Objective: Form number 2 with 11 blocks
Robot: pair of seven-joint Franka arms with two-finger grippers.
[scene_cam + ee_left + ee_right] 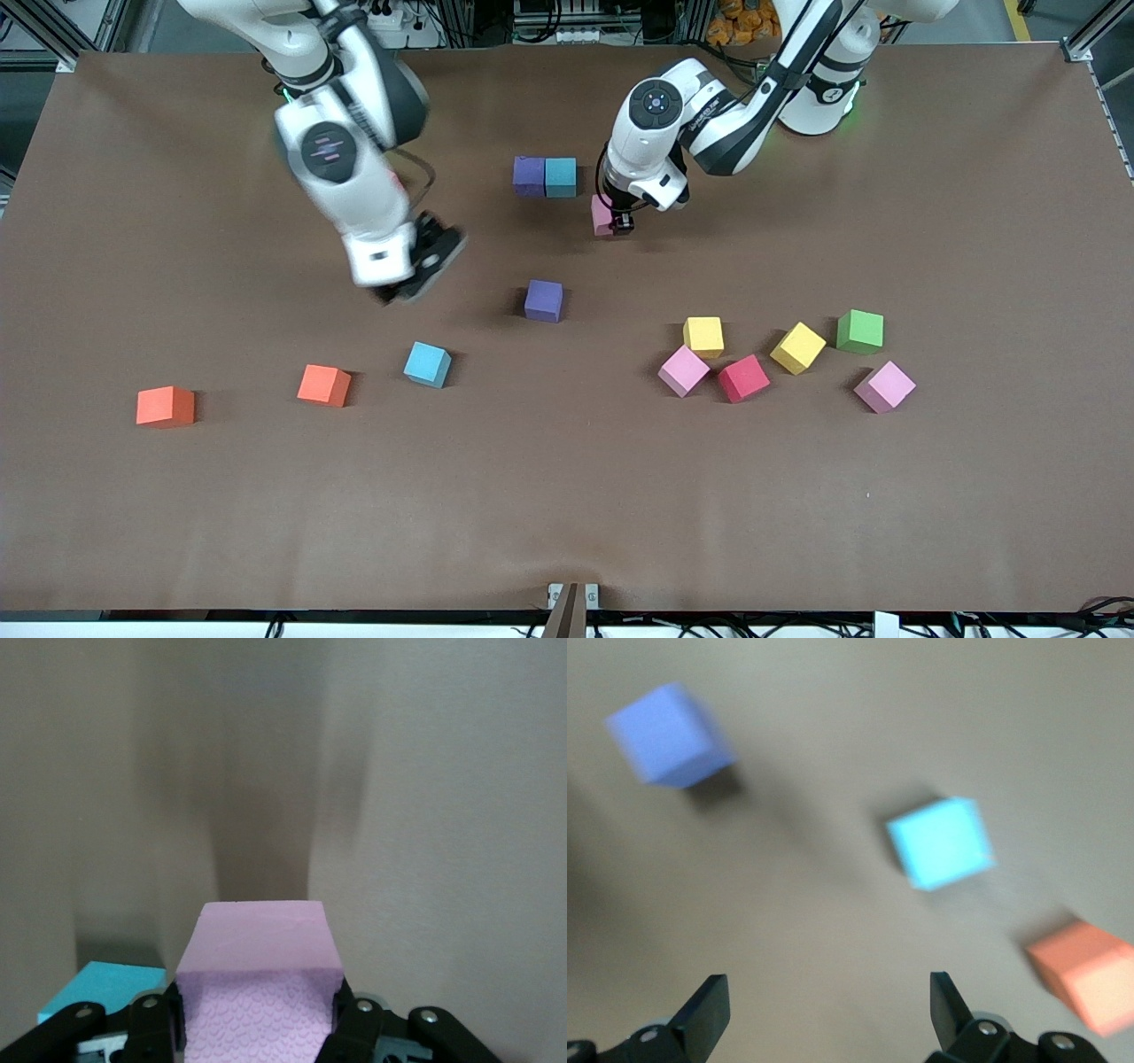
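A purple block (529,175) and a blue block (560,176) sit side by side, touching, mid-table. My left gripper (617,221) is shut on a pink block (602,215), held above the table near the blue block. In the left wrist view the pink block (261,974) fills the gap between the fingers (155,1023), with the blue block (106,988) beside it. My right gripper (416,275) is open and empty over bare table. The right wrist view shows it (828,1005) above a loose purple block (669,735), a blue block (939,842) and an orange block (1085,974).
Loose blocks lie nearer the front camera: purple (543,300), blue (427,364), two orange (324,385) (165,407), two yellow (703,337) (797,347), two pink (683,370) (884,386), red (743,378). A green cube (860,331) sits beside them.
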